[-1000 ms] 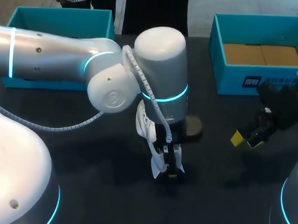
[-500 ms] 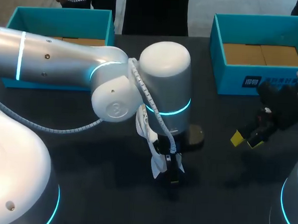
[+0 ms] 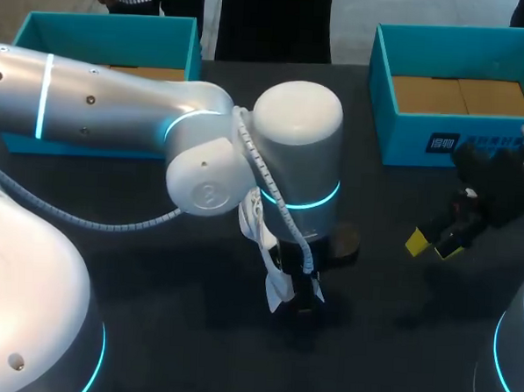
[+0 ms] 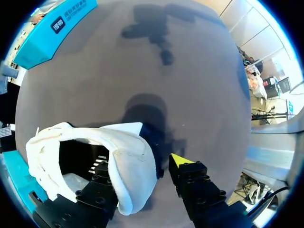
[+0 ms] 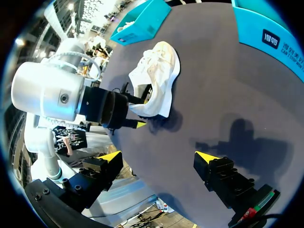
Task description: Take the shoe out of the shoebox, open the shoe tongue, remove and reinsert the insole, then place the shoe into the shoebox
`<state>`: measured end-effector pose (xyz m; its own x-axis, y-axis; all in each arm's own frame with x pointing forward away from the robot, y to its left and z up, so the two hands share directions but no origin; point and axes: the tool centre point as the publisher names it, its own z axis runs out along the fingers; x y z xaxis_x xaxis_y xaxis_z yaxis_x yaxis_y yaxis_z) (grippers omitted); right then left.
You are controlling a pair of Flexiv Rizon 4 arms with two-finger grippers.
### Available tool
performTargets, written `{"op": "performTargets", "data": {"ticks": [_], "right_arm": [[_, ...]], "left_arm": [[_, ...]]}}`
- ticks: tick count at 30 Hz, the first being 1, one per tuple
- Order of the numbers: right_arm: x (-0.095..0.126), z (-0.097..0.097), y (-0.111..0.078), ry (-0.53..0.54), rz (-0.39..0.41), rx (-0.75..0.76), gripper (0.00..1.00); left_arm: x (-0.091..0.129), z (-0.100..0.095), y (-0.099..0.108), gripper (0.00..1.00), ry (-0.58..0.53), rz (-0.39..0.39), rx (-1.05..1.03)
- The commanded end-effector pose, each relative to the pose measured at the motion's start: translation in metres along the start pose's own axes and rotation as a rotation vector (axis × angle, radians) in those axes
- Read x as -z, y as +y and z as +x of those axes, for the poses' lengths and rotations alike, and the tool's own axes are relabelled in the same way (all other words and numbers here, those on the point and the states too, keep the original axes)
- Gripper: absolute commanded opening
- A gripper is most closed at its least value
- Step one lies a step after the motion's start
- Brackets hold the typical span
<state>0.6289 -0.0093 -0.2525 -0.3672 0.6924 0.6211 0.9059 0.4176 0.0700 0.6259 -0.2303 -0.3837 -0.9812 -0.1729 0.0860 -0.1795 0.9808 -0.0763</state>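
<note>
Shoe [image 5: 156, 80], white, is being gripped at mid-table: left gripper [image 4: 142, 164] is clamping its heel, one finger inside the collar. Right gripper [image 5: 157, 156] is hovering off to the side, jaws wide apart, holding nothing. Teal shoebox [image 3: 405, 142] is standing beyond it.

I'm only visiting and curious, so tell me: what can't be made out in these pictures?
Most of the shoe: in the head view the left arm covers it, and the left pincer too.
The insole: in the left wrist view the shoe's inside is dark, so I cannot tell if it is in.
The left pincer's grip: there the white heel hides one side.
The left shoebox: in the head view the arm hides much of its inside.
</note>
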Motion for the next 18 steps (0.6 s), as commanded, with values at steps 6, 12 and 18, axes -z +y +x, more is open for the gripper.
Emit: {"op": "performTargets", "data": {"ticks": [6,12,18], "right_arm": [[-0.001,0.000,0.000,-0.002,0.000,-0.001,1.00],[-0.001,0.000,0.000,-0.002,0.000,-0.001,1.00],[-0.001,0.000,0.000,-0.002,0.000,-0.001,1.00]], "left_arm": [[-0.003,-0.006,-0.001,0.00,0.001,-0.015,0.015],[0.000,-0.010,0.001,0.00,0.001,-0.018,0.016],[0.017,-0.016,0.007,0.00,-0.010,-0.007,-0.013]]}}
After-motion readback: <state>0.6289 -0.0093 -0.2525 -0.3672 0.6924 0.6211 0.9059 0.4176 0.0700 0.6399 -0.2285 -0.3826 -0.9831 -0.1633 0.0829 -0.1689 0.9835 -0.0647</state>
